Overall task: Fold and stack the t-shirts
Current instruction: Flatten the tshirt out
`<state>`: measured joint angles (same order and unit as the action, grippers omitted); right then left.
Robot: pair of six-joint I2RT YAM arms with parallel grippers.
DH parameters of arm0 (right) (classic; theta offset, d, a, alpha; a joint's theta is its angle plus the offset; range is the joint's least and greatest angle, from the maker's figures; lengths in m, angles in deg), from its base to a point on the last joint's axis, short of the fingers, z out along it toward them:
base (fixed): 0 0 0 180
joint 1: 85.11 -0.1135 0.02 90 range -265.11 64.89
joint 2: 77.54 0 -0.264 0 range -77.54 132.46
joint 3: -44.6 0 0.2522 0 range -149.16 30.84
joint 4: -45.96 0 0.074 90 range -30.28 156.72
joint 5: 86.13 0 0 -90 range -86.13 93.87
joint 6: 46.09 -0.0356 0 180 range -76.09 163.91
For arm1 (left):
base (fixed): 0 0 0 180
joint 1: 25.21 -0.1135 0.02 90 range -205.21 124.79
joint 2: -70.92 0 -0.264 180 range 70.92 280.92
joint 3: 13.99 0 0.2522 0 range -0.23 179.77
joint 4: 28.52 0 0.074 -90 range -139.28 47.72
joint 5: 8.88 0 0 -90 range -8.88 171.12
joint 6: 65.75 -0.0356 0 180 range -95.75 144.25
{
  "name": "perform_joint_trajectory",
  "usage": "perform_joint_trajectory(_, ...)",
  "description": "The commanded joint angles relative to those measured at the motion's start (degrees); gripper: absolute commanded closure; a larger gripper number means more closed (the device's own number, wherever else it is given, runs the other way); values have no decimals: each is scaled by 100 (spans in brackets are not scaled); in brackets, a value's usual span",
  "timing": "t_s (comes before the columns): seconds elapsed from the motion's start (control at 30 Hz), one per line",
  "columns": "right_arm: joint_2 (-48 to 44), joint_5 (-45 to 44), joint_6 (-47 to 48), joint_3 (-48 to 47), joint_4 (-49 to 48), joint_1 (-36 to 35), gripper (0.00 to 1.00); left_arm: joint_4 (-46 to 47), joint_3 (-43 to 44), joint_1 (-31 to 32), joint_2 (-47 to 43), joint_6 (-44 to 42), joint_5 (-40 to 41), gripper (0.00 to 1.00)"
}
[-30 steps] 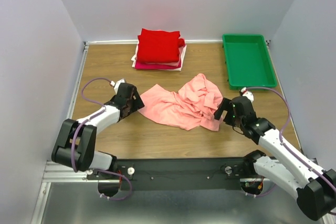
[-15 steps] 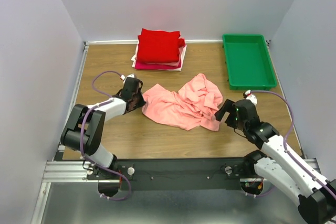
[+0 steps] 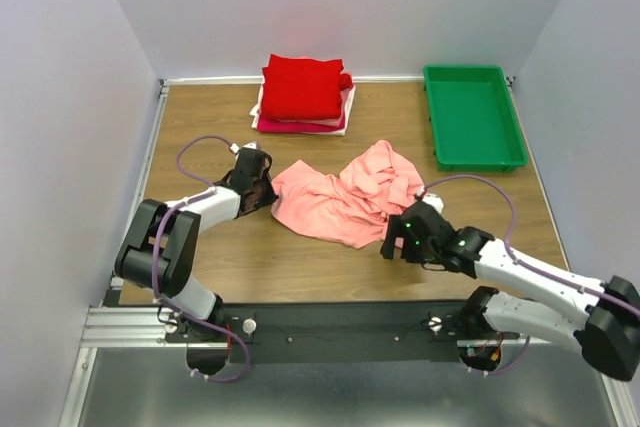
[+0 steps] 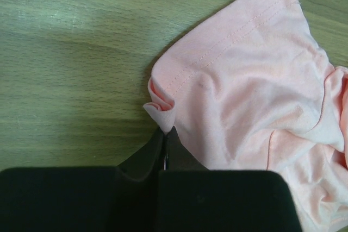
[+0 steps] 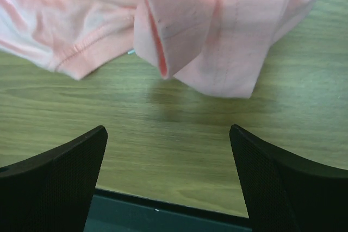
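Your right arm has swung down and inward since half a second ago, so the right gripper now sits at the near edge of the salmon-pink t-shirt instead of off its right side. Your left arm has not shifted in that time.

Look at the left wrist view: the left gripper has its fingers pressed together on a small puckered bit of the salmon-pink t-shirt, right at the stitched hem of one corner. From above, that left gripper is at the shirt's left end.

In the right wrist view, the right gripper is spread wide, with bare wood between its fingers. The nearest fold of the salmon-pink t-shirt lies just beyond the fingertips, not touching them.

The shirt itself lies crumpled in the middle of the table, bunched higher on its right half. At the back edge you have the folded stack: the bright red t-shirt on top, with the magenta t-shirt and white t-shirt showing beneath it. The green tray is at the back right, well apart from the stack.
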<state>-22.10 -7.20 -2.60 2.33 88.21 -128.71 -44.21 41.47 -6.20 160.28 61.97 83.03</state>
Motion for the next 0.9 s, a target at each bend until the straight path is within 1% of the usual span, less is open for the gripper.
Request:
perform_joint_trajectory(0.0, 519, -949, -614, -322, 543, -527, 0, -114, -126, 33, -261, -80, 2, 100)
perform_joint_trajectory(0.1, 924, -1370, -799, -374, 535, -536, 1, -149, -179, 33, -437, -71, 151, 100)
perform_joint_trajectory(0.2, 1346, -1704, -905, -540, 509, -536, 4, -176, -223, 24, -595, 25, 239, 100)
perform_joint_trajectory(0.37, 2136, -1934, -817, -813, 263, -536, 12, -114, -293, 33, -806, 69, 248, 100)
perform_joint_trajectory(0.4, 2199, -1951, -808, -831, 167, -536, 14, -105, -302, 33, -832, 69, 266, 100)
perform_joint_trajectory(0.5, 2401, -2004, -579, -858, -89, -536, 15, -88, -328, 33, -929, 52, 327, 100)
perform_joint_trajectory(0.57, 2489, -2066, -501, -910, -107, -527, 20, -88, -337, 33, -964, 61, 371, 100)
perform_joint_trajectory(0.67, 2673, -2127, -378, -998, -168, -527, 37, -88, -337, 33, -1017, 34, 459, 100)
perform_joint_trajectory(0.73, 2814, -2118, -272, -1060, -212, -536, 63, -88, -328, 33, -1009, 34, 459, 100)
perform_joint_trajectory(0.8, 2876, -2092, -211, -1130, -221, -527, 93, -97, -328, 33, -1008, 34, 433, 100)
perform_joint_trajectory(0.83, 2876, -2057, -158, -1148, -221, -527, 99, -105, -311, 33, -1035, 26, 441, 100)
perform_joint_trajectory(0.87, 2867, -2031, -123, -1156, -221, -527, 99, -105, -302, 33, -1044, 8, 424, 100)
